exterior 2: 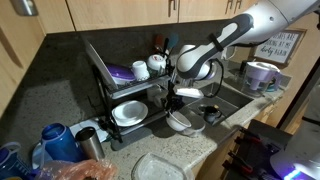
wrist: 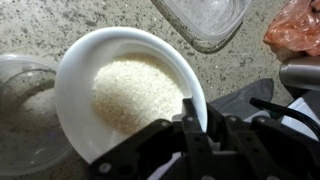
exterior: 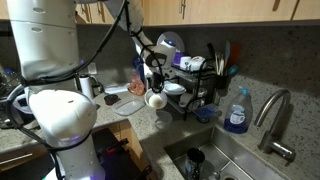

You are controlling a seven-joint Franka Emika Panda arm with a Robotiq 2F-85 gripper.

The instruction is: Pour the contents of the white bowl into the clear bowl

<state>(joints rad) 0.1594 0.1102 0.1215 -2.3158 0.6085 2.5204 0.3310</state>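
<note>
Over the counter [wrist: 100, 15], fingers [wrist: 189, 125] clenched on white bowl [wrist: 75, 95] rim, clear bowl [wrist: 20, 110] beside

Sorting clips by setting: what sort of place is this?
Likely a home kitchen: a sink with a tap, a dish rack holding plates, and a soap bottle by the sink.

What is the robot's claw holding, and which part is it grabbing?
The gripper is shut on the white bowl. It pinches the bowl's rim, on the side nearest the wrist camera. White grains lie inside the bowl.
</note>
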